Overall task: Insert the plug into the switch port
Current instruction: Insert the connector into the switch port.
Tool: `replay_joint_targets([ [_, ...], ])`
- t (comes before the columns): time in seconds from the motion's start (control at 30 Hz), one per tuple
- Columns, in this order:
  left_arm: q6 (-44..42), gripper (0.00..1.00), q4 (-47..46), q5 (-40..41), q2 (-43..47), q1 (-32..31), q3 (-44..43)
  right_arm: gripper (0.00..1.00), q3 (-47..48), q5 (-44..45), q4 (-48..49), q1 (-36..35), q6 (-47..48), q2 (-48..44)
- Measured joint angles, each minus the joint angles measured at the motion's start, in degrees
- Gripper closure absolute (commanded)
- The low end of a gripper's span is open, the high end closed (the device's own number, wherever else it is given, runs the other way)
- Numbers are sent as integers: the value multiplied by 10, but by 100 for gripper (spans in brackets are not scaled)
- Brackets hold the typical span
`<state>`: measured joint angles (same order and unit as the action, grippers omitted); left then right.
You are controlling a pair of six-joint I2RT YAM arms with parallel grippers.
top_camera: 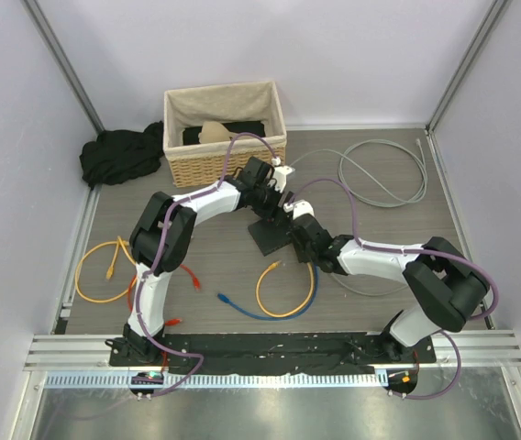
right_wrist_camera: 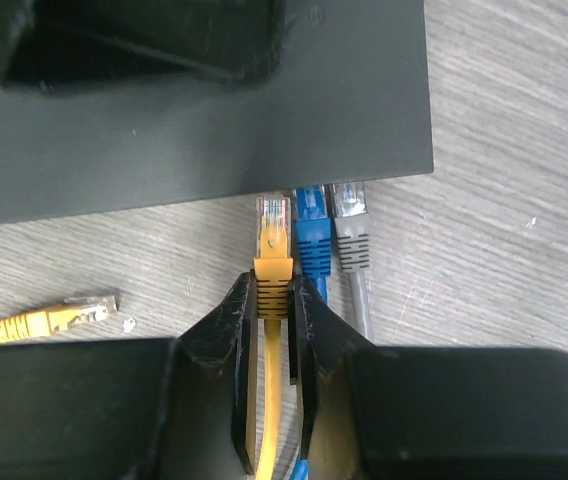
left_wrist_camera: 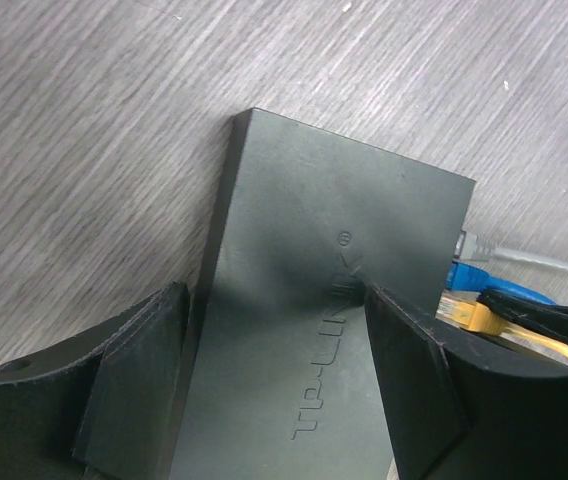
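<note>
The right hand point(right_wrist_camera: 274, 292) is clenched on a yellow cable plug point(right_wrist_camera: 273, 232) just short of the flat dark-grey switch's point(right_wrist_camera: 214, 130) socket edge on the wood-grain counter point(right_wrist_camera: 524, 250), while the left hand point(left_wrist_camera: 274, 295) straddles the switch, spread wide, its grip unclear.

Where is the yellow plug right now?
Right wrist view: the yellow plug sits in the right gripper, its tip at the switch edge, beside the blue plug.

My left arm point(top_camera: 196, 202) and right arm point(top_camera: 375, 259) are white tubes with bulky black joints; a lilac cable point(top_camera: 356, 215) loops along each. My fingers point(right_wrist_camera: 219, 330) are matte black wedges.
</note>
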<state>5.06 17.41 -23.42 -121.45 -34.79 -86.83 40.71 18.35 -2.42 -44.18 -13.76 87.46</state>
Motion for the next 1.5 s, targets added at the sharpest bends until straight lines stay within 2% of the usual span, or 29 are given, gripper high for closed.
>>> replay_joint_targets([
  [1.0, -31, 28, 2, -42, -3, 9, 0, 99, 41, -1, -36, 0, 39, 32],
  [1.37, -86, 32, 19, -100, -5, 21, 2, 99, 24, -26, -2, 1, 79, 31],
  [1.5, -102, 32, 12, -118, 13, 27, 35, 99, 11, -45, 7, 0, 92, 21],
])
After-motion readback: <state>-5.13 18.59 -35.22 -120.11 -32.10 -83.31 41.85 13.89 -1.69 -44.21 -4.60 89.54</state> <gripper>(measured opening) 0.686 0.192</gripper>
